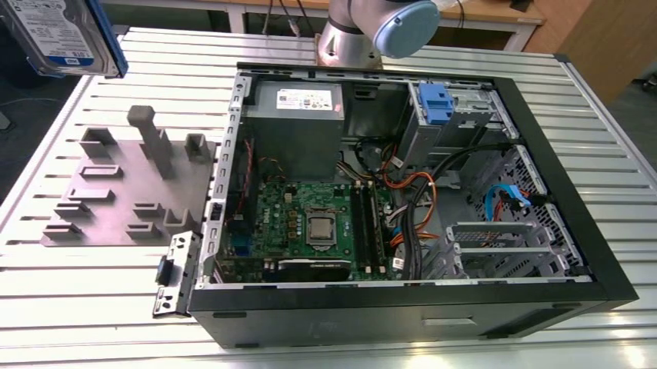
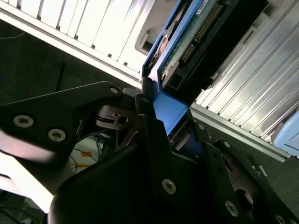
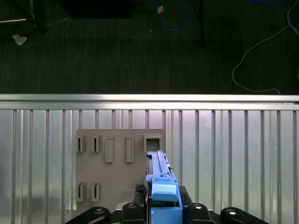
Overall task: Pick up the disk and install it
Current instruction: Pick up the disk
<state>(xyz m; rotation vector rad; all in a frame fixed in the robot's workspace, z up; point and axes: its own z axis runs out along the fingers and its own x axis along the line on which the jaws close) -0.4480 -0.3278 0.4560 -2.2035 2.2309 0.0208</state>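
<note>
The disk (image 1: 57, 34), silver with a white-and-blue label and a blue carrier frame, hangs high above the table's far corner on the exterior view's left. In the first wrist view the disk (image 3: 160, 179) appears edge-on over the grey fixture plate (image 3: 119, 168). My gripper (image 3: 163, 207) is shut on its blue carrier. The second wrist view shows the disk (image 2: 187, 44) with its green circuit board side and connector pins. There the gripper (image 2: 166, 116) clamps the blue end of the carrier between black fingers (image 2: 152, 135).
An open black computer case (image 1: 575, 231) lies on the slatted aluminium table (image 1: 61, 300), with motherboard, cables and a drive bay holding a blue clip (image 1: 436, 104). The grey fixture plate (image 1: 123, 192) with upright posts sits beside the case. The arm's base (image 1: 355, 34) stands behind the case.
</note>
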